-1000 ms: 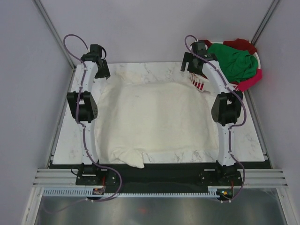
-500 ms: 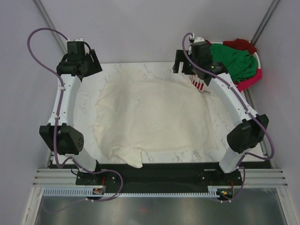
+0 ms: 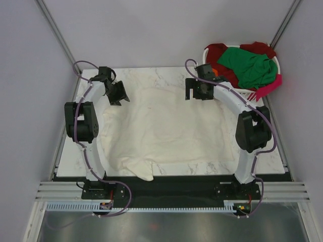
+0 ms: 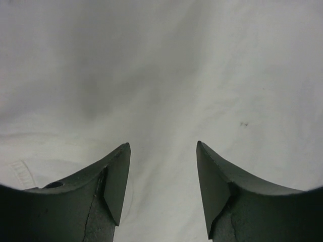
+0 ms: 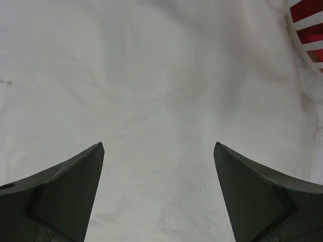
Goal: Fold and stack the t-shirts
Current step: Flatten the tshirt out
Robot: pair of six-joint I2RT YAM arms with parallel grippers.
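Note:
A cream t-shirt lies spread over most of the marble table. My left gripper hovers over its far left corner, jaws apart with only flat cream cloth between them. My right gripper is over the shirt's far right part, jaws wide apart above smooth cloth. Neither holds anything. Green, dark red and pink t-shirts are heaped in the basket at the far right.
The white slatted laundry basket stands at the table's far right corner; its red-backed slats show in the right wrist view. Bare marble borders the shirt on the left and right. Grey walls enclose the table.
Both arms, raised half a second ago, have come down and inward over the cream shirt's far edge. The left jaws have narrowed somewhat. The shirt lies as before.

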